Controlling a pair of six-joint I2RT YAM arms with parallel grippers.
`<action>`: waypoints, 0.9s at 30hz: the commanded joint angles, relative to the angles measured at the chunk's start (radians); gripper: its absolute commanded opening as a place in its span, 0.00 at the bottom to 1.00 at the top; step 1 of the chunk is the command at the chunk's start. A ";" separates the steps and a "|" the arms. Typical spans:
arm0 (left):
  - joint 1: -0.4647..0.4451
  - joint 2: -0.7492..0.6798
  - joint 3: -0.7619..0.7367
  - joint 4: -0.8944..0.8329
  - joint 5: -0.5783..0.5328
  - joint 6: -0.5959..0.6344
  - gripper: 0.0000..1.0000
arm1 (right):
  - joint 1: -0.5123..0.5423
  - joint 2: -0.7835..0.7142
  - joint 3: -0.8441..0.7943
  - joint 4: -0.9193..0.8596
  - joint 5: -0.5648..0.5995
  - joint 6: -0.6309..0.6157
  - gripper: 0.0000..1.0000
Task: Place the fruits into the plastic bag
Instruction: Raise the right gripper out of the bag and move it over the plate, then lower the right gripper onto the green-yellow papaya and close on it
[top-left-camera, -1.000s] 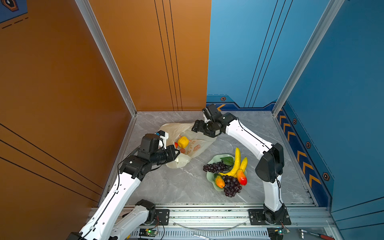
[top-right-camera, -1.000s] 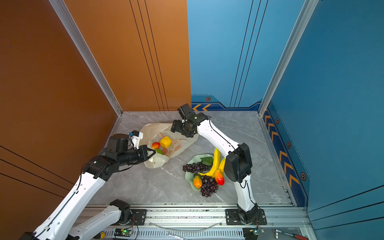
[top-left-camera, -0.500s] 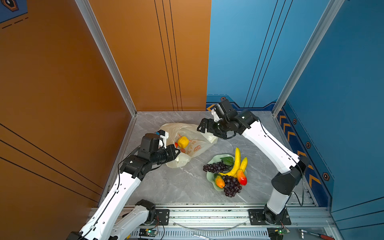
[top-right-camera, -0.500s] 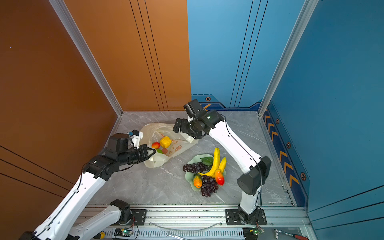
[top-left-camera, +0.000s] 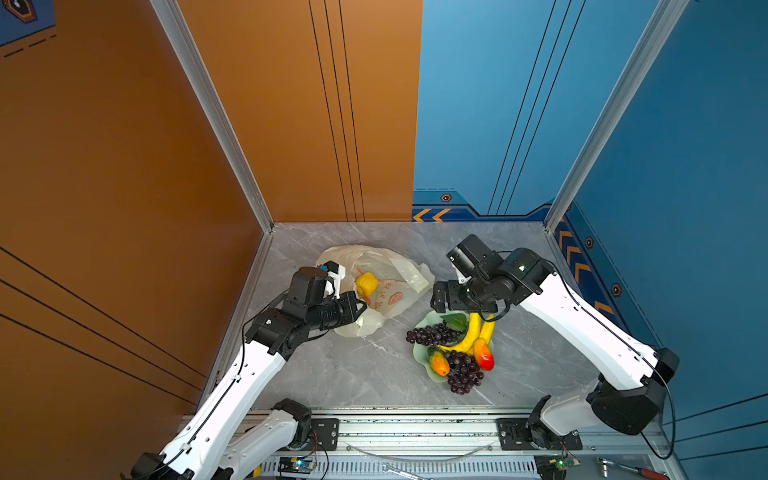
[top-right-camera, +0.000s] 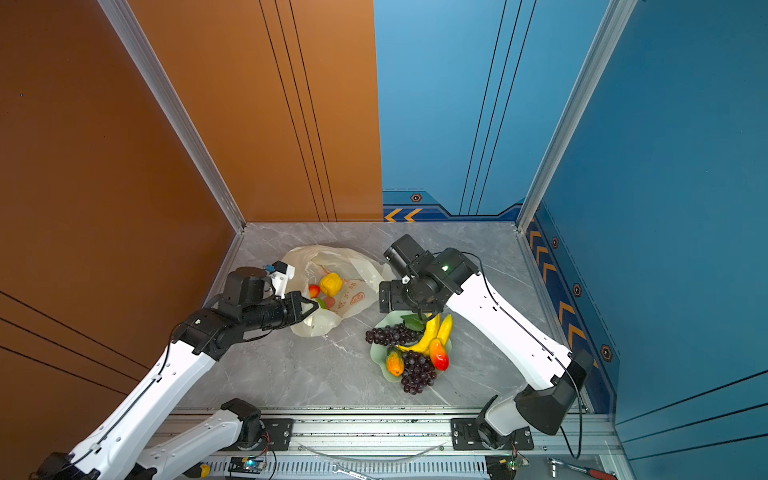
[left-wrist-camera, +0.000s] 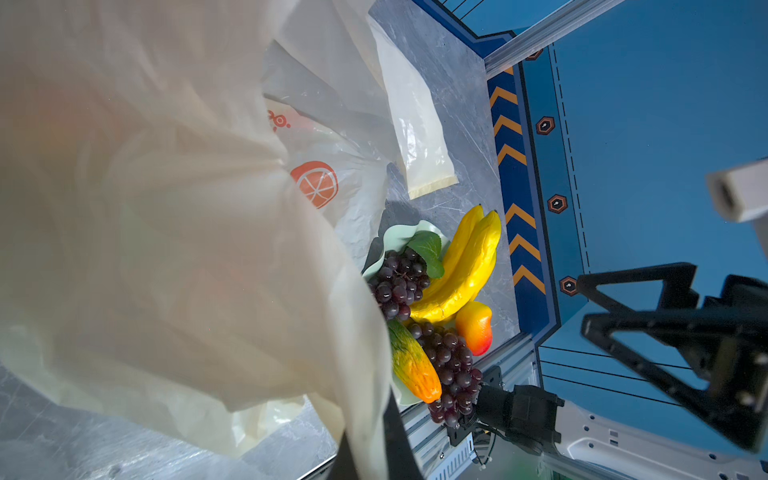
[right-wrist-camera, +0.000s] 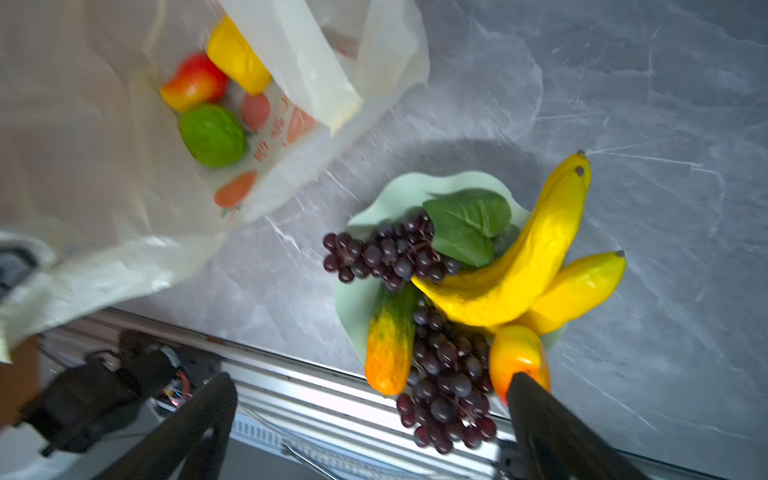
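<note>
The plastic bag (top-left-camera: 390, 291) lies open at the back left, and my left gripper (top-left-camera: 360, 308) is shut on its near rim (left-wrist-camera: 365, 436), holding the mouth up. Inside lie a yellow fruit (top-right-camera: 331, 284), a red-orange mango (right-wrist-camera: 193, 83) and a bumpy green fruit (right-wrist-camera: 213, 135). On the dish rest three bananas (top-left-camera: 471, 332), two grape bunches (top-left-camera: 430, 334) (top-left-camera: 463, 372), a mango (top-left-camera: 483, 355) and a small orange-green fruit (top-left-camera: 439, 362). My right gripper (top-left-camera: 440, 297) hangs open and empty above the dish's far edge, its fingertips apart in the right wrist view (right-wrist-camera: 372, 380).
The pale green wavy-edged dish (top-left-camera: 428, 322) sits right of the bag. Orange and blue walls close in the back and sides. A metal rail (top-left-camera: 415, 424) runs along the front, with a red-handled tool (top-left-camera: 636, 471) at its right end.
My right gripper has drawn back from the bag's mouth, rightward and nearer to the dish, and opened to full width. The left gripper and the bag stay put.
</note>
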 joint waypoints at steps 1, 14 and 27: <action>-0.008 -0.009 -0.002 0.005 -0.009 -0.005 0.00 | 0.070 -0.012 -0.065 -0.082 0.057 -0.102 1.00; -0.014 -0.041 -0.032 0.000 -0.015 -0.005 0.00 | 0.297 0.155 -0.180 -0.004 0.105 -0.242 0.87; -0.012 -0.053 -0.036 -0.006 -0.032 -0.010 0.00 | 0.277 0.226 -0.274 0.042 0.115 -0.257 0.72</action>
